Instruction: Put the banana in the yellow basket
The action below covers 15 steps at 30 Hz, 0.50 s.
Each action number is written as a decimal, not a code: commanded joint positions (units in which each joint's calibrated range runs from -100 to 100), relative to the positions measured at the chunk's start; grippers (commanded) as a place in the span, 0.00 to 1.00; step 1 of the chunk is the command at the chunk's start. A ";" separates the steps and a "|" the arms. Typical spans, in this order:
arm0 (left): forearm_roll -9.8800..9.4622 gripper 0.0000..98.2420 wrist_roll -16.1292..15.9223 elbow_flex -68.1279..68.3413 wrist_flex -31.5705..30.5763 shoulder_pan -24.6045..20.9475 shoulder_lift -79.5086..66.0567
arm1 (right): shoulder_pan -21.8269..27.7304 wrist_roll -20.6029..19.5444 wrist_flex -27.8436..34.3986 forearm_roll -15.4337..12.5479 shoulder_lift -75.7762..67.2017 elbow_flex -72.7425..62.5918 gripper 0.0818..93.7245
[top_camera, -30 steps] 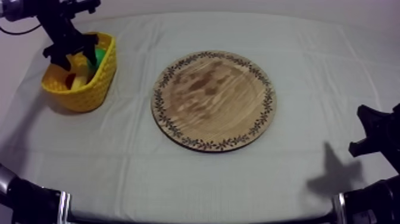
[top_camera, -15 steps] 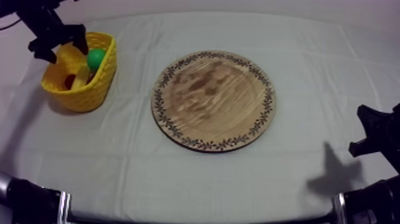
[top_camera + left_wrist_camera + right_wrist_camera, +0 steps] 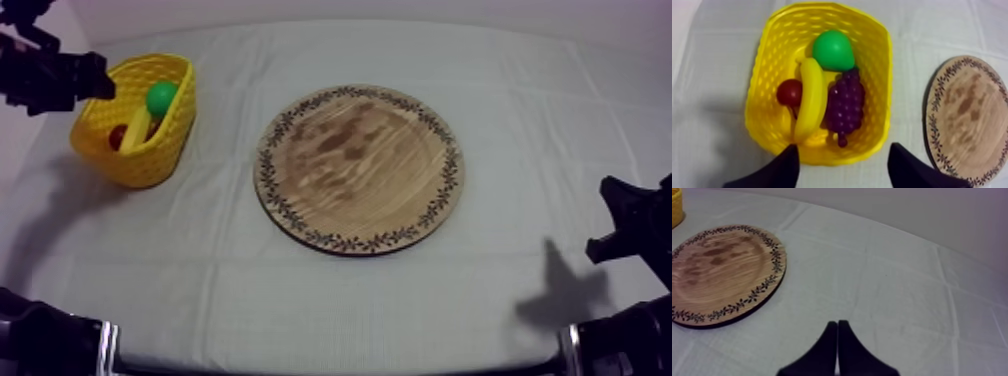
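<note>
Soft even light, pale tabletop [image 3: 300, 300], diffuse dark shadow [image 3: 560, 295] at 4 o'clock, fainter shadow [image 3: 55, 205] beside yellow basket [image 3: 150, 160] at 9 o'clock

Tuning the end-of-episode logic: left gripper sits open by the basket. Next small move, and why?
Probably draw the left gripper back to its rest pose: it is open, holding nothing. The banana lies in the yellow basket, between the small red fruit and the grapes, off the wooden board. Nothing seems left to grasp.
</note>
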 commanded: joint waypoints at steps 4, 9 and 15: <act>-0.08 0.48 0.61 10.86 -7.97 0.73 -16.93 | -0.01 0.01 0.00 -0.02 0.00 0.05 0.00; -0.61 0.39 1.55 18.27 -13.64 0.80 -26.43 | -0.01 0.00 0.00 -0.02 0.00 0.05 0.00; -2.52 0.25 6.07 28.66 -19.38 0.48 -37.86 | -0.01 -0.01 0.00 -0.02 0.00 0.05 0.00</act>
